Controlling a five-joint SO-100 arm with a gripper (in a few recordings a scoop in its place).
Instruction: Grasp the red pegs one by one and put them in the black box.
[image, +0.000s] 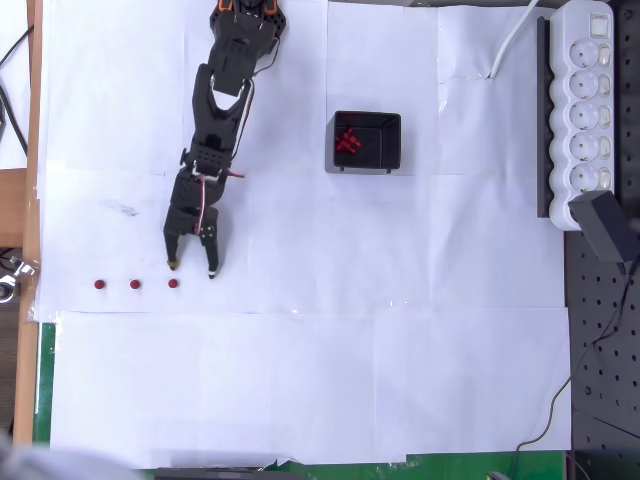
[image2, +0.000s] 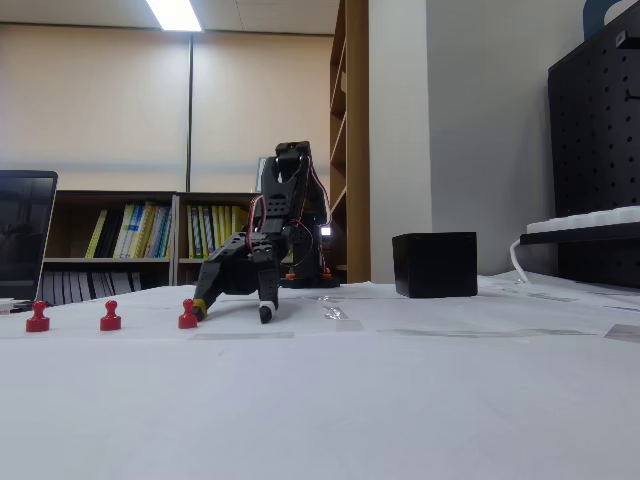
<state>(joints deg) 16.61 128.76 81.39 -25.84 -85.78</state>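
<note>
Here the black arm (image: 222, 120) reaches down from the upper left of the overhead view, and its gripper (image: 191, 268) sits low over the white paper-covered table (image: 400, 350), fingertips pointing toward the bottom of the frame. The jaws stand apart in a moderate gap, with nothing between them. In the fixed view the gripper (image2: 232, 310) shows the same spread stance, both tips down at the paper or just above it (contact is hard to judge from this low angle).

Three red pegs (image: 135, 284) lie in a short row at the left of the overhead view, below the gripper. The rightmost peg (image: 173, 283) sits just below and beside the left fingertip as the picture shows it, outside the gap rather than inside it. In the fixed view that peg (image2: 188, 314) stands upright just beside the near fingertip, seemingly touching or almost so, while the other two stand farther left, well spaced.

The black box (image: 366, 142) rests in the upper middle of the overhead view, well apart from the gripper, with a small cluster of red pegs inside, toward its left side. A white power strip (image: 585, 110) lies along the upper right edge.
</note>
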